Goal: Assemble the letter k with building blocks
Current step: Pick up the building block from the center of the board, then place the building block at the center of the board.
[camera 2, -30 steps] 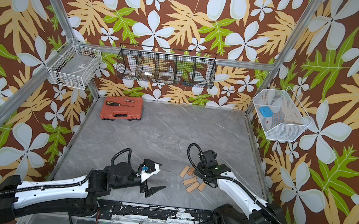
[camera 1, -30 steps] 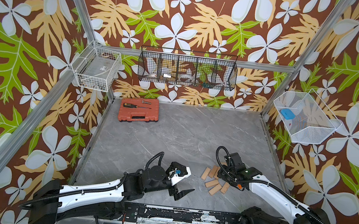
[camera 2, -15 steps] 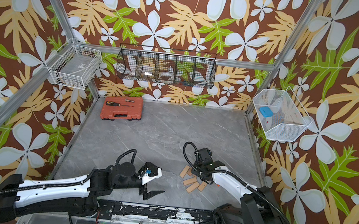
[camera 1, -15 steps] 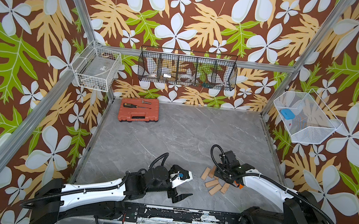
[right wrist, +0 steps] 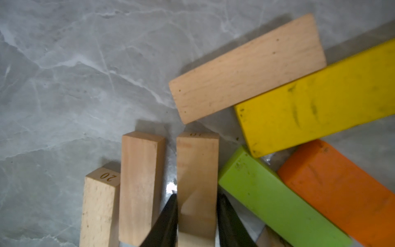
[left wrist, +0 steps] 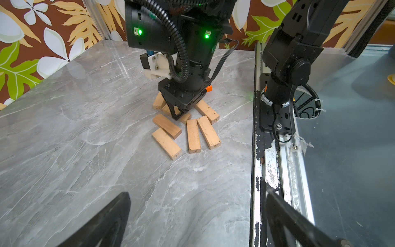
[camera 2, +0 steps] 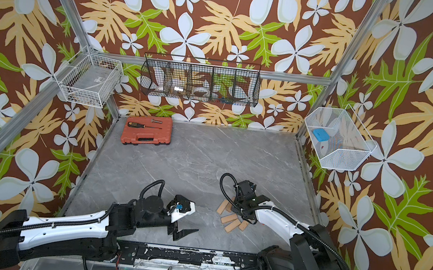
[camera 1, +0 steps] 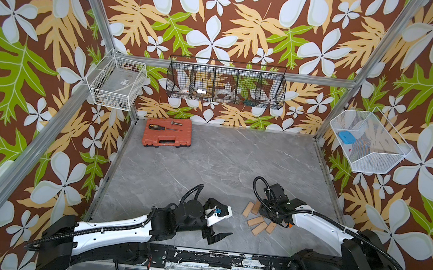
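The grey marble table [camera 1: 207,162] carries a red-orange tool case [camera 1: 167,136] at its far edge, with a screwdriver [camera 1: 164,128] lying on the lid. The left arm [camera 1: 117,229] stretches low, well apart from the tool case. Its left gripper [camera 1: 217,235] hangs well above the surface with the jaws spread wide and nothing between them. The right arm [camera 1: 318,223] bends down diagonally across the table from the tool case, where the building blocks [camera 1: 257,222] lie in a loose cluster on the marble. The right gripper [right wrist: 196,198] stands over that cluster, its black fingers [right wrist: 164,222] pressed against the two long sides of a plain wood plank [right wrist: 197,162], pinching it. Just beside this plank, and parallel to it, lies a second plain plank [right wrist: 141,181], which touches a plank stamped 20 [right wrist: 99,205]. On the pinched plank's other side a green plank [right wrist: 273,203] lies at an angle, with an orange plank [right wrist: 337,192] next to it. A yellow plank [right wrist: 320,100] meets the green one's end, and a flat plain plank [right wrist: 248,68] touches the yellow one.
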You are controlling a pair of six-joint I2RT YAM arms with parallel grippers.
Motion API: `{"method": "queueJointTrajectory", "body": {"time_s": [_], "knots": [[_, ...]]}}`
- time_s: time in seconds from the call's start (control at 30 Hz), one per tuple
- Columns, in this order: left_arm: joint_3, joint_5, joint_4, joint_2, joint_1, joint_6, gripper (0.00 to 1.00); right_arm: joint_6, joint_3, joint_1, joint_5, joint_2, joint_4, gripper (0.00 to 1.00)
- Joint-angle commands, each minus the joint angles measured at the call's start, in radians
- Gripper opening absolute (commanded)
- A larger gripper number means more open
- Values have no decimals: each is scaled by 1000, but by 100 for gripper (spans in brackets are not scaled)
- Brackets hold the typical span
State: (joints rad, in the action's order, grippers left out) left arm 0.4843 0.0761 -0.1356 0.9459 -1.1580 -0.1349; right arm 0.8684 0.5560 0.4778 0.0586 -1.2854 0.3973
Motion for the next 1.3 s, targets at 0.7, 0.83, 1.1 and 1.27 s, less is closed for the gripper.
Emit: {"method": "queueJointTrajectory", "body": {"time_s": [0.7, 0.83, 1.1, 1.27], "knots": [[157, -373, 214, -24, 240, 414, 94, -137, 406, 82, 98, -91, 167, 17], [220, -423, 307, -22, 399, 527, 93, -169, 610, 189, 99, -271, 203, 17], [213, -343, 427, -171, 786, 669, 89, -158, 1011, 349, 83, -674, 210, 19], [216, -338, 507, -197, 817, 657, 89, -125, 1275, 373, 67, -907, 233, 21]]}}
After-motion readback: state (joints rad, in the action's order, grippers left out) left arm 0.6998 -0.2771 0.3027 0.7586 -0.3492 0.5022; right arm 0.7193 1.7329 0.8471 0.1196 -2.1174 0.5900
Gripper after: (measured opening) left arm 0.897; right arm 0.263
